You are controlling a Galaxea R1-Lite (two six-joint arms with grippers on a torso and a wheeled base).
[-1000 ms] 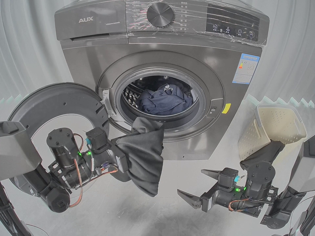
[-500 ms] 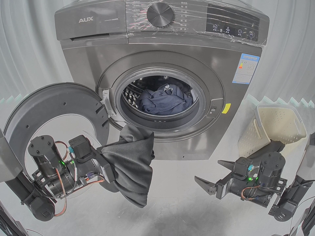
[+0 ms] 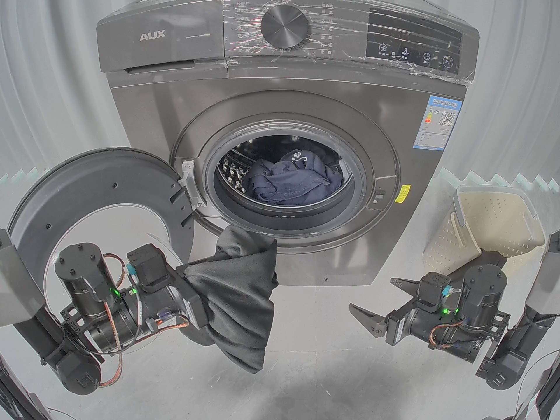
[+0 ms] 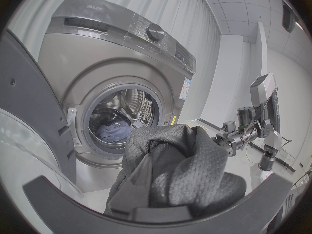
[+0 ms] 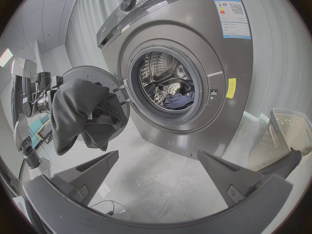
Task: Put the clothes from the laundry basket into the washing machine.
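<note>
A dark grey garment (image 3: pixel 239 298) hangs from my left gripper (image 3: pixel 195 304), which is shut on it, low and to the left of the washing machine's open drum (image 3: pixel 289 176). The cloth covers the fingers; in the left wrist view the garment (image 4: pixel 185 169) bunches over one finger (image 4: pixel 143 179). A navy garment (image 3: pixel 294 179) lies inside the drum. My right gripper (image 3: pixel 385 304) stands open and empty near the floor, right of the machine. Behind it, the cream laundry basket (image 3: pixel 496 223) leans with a dark garment (image 3: pixel 484 263) spilling from its mouth.
The round door (image 3: pixel 87 188) is swung fully open to the left, just behind my left arm. Bare pale floor (image 3: pixel 326 345) lies between the two grippers. Curtains hang behind the machine.
My left gripper moved only a little, carrying the grey garment. The right gripper shifted right, staying open.
</note>
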